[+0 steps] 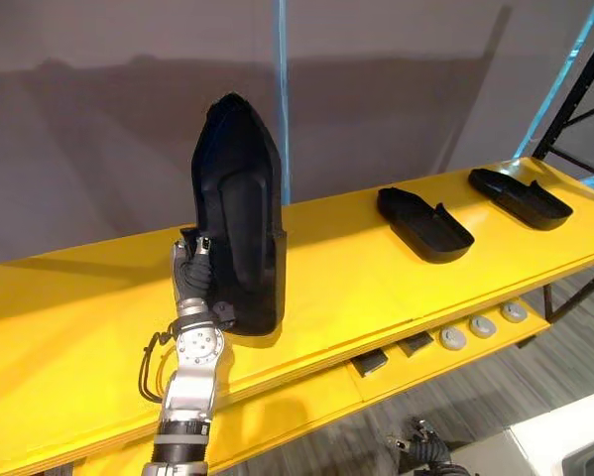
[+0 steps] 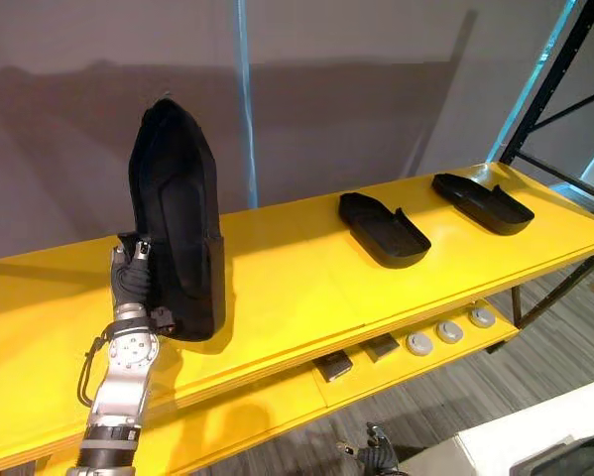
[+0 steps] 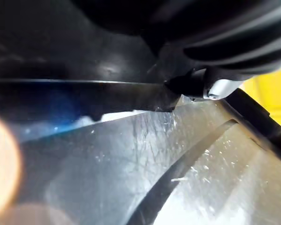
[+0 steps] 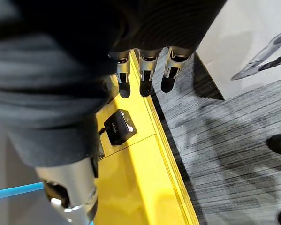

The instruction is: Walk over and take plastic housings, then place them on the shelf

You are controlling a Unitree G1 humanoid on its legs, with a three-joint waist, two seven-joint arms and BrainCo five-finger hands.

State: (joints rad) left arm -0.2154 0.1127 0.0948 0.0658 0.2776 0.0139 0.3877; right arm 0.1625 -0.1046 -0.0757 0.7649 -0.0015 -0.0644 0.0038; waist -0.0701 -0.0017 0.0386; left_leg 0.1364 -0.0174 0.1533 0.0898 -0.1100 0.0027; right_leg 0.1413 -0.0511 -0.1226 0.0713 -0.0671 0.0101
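A tall black plastic housing (image 1: 239, 213) stands on end on the yellow shelf (image 1: 356, 268), towards its left. My left hand (image 1: 191, 273) is at the housing's lower left edge and shut on it. In the left wrist view the housing's glossy wall (image 3: 107, 154) is right against the hand, and a fingertip (image 3: 214, 87) presses its rim. Two more black housings lie flat farther right on the shelf, one in the middle (image 1: 425, 223) and one near the right end (image 1: 520, 196). My right hand (image 4: 145, 77) hangs low in front of the shelf with straight fingers, open and holding nothing.
A lower yellow shelf (image 4: 131, 187) carries small black boxes (image 1: 371, 363) and round grey discs (image 1: 483, 325). A grey wall rises behind the shelf. A black rack post (image 1: 574, 89) stands at the right. A white surface (image 1: 564, 436) sits on the grey floor at the lower right.
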